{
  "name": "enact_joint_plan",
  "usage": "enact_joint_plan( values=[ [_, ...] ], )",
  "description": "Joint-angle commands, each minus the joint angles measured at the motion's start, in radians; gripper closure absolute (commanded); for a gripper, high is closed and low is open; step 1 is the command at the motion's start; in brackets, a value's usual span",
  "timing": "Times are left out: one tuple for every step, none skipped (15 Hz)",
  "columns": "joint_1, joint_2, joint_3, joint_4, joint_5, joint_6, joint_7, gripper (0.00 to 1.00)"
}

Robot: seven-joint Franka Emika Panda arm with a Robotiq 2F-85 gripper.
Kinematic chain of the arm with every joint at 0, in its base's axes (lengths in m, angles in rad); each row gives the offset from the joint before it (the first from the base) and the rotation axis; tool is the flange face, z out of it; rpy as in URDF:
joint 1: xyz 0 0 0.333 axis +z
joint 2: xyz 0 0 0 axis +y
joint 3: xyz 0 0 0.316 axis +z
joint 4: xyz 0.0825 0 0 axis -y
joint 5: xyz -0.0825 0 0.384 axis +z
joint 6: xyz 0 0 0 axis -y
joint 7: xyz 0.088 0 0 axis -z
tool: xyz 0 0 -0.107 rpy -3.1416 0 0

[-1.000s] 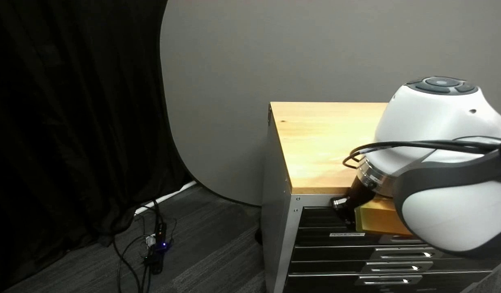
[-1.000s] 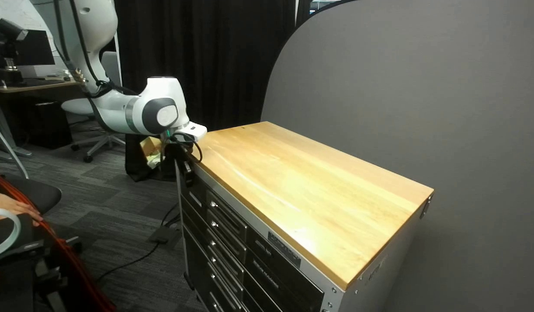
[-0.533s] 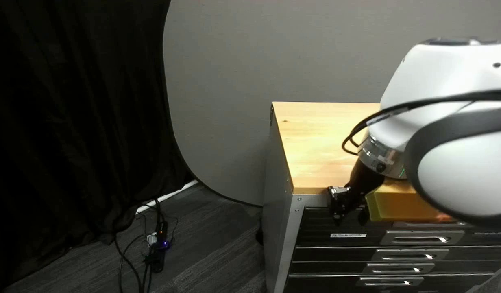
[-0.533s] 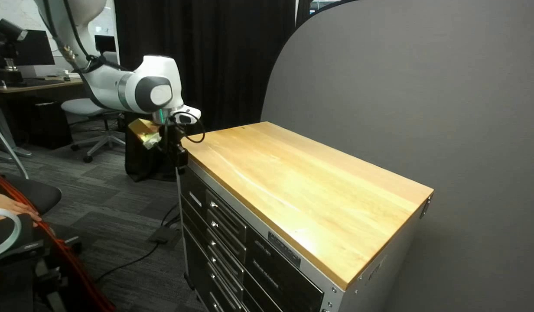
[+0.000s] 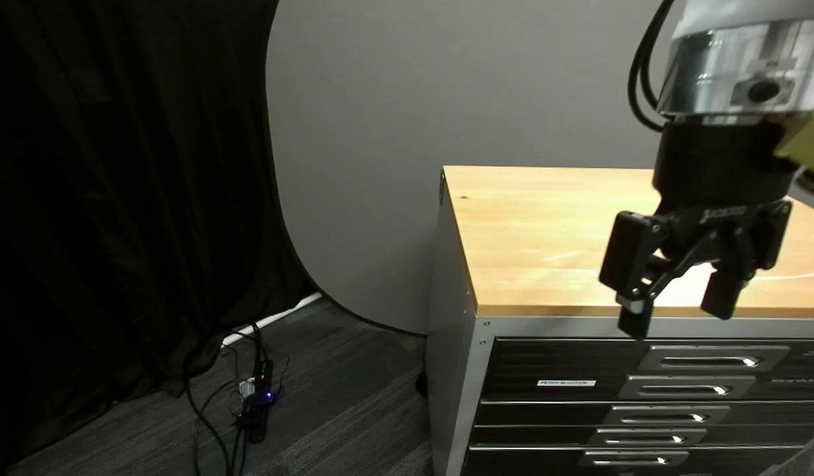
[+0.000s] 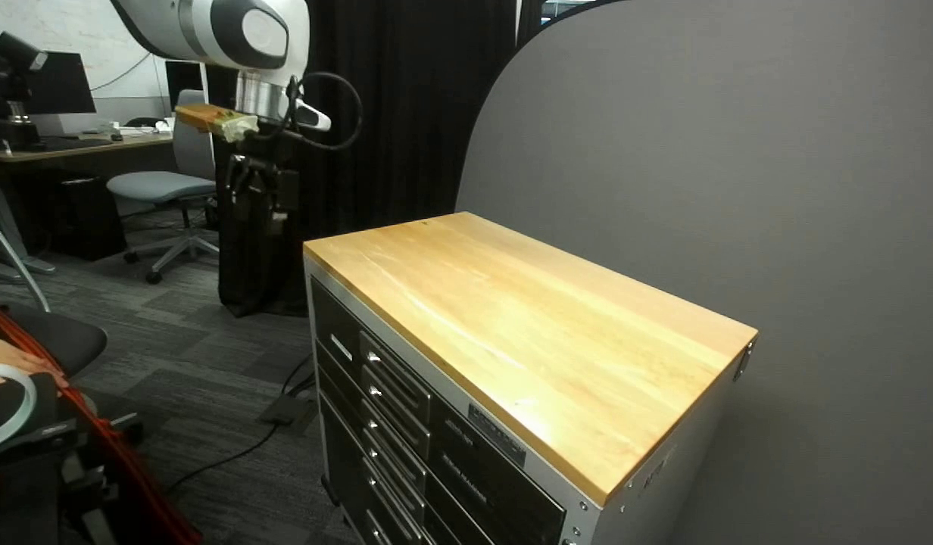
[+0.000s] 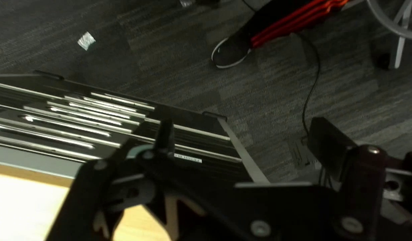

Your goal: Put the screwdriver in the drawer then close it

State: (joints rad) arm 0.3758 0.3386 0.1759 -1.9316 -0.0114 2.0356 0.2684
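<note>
The black drawer (image 5: pixel 572 357), uppermost in the cabinet, sits flush with the cabinet front in both exterior views, its long handle bar (image 5: pixel 714 360) facing out. My gripper (image 5: pixel 678 309) hangs above and in front of that drawer, near the front edge of the wooden top, pointing down. Its jaws stand wide apart with nothing between them; in the wrist view floor and drawer fronts show between the black fingers (image 7: pixel 324 144). The screwdriver is out of view or hidden; whether it lies inside the drawer cannot be seen.
Lower drawers (image 5: pixel 539 413) are also flush below. The cabinet's wooden top (image 6: pixel 527 325) has a front edge close beneath my gripper. A person's shoe (image 7: pixel 229 52) is on the floor before the cabinet. Cables (image 5: pixel 252 396) lie on the floor beside it.
My gripper has risen from low against the top drawer's front to above the tabletop edge, and turned more upright. Its jaws have spread wide. The drawer looks the same.
</note>
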Motion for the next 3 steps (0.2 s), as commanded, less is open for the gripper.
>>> enact_joint_plan(
  values=[
    [-0.016,-0.013,0.019,0.011,-0.005,-0.027,0.002,0.00],
    [-0.017,-0.015,0.019,0.010,-0.006,-0.026,0.002,0.00],
    [-0.017,-0.010,0.018,0.006,-0.006,-0.024,0.002,0.00]
  ],
)
